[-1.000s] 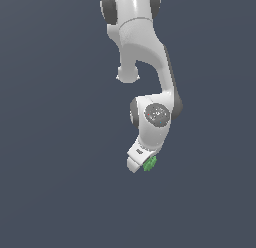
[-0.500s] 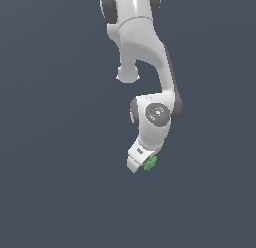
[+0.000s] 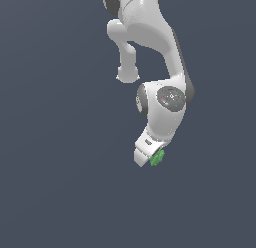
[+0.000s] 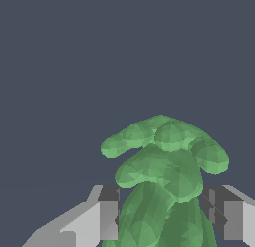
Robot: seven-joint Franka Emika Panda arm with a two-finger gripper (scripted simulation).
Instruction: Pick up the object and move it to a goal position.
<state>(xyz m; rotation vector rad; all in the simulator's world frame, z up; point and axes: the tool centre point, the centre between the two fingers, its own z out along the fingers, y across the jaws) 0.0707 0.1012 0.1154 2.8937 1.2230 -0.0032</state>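
Wrist view: claw (image 4: 164, 216) clamping green ridged object (image 4: 164, 171) between both fingers (image 4: 107, 213), gripping securely for carrying toward goal.

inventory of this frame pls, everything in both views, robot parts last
green ridged block: 1, bright green, between the gripper's fingers in the wrist view; in the exterior view it shows as a small green bit at the arm's tip.
background surface: 1, plain dark grey-blue, fills both views; no goal marker visible.
arm: 1, white with dark grey joints, enters from the top of the exterior view and reaches down.
gripper: 1, white and grey, one finger either side of the block; actual contact with the block cannot be told.
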